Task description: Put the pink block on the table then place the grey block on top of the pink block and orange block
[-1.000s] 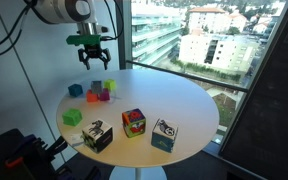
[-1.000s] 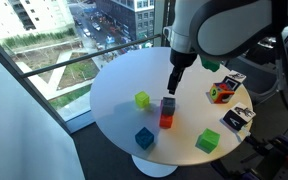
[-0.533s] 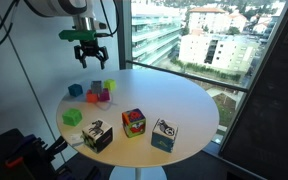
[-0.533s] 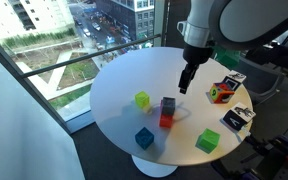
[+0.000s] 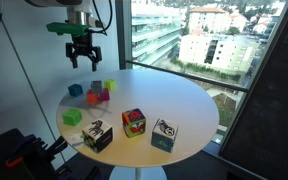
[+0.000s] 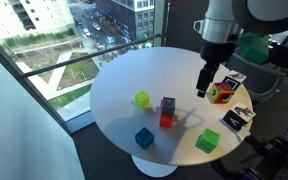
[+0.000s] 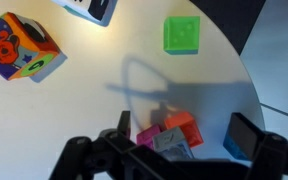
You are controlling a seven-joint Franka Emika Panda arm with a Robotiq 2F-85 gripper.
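On the round white table (image 5: 174,100) the grey block (image 7: 172,146) rests on top of the pink block (image 7: 148,135) and the orange block (image 7: 181,127), which stand side by side. Both exterior views show this stack, grey block (image 5: 96,87) (image 6: 168,105) above orange block (image 6: 165,121) and pink block (image 5: 104,97). My gripper (image 5: 81,57) (image 6: 202,90) hangs open and empty in the air, well above the stack and off to one side. In the wrist view its dark fingers cross the bottom edge.
Small blue cube (image 6: 144,138) (image 7: 242,135), green cube (image 6: 208,141) (image 7: 181,34) and yellow-green cube (image 6: 142,100) lie round the stack. Three larger patterned cubes (image 5: 133,122) (image 5: 97,135) (image 5: 164,134) stand near the table's edge. A window wall is close behind.
The open gripper has drawn up and away from the stack, sideways toward the patterned cubes. The blocks have not moved.
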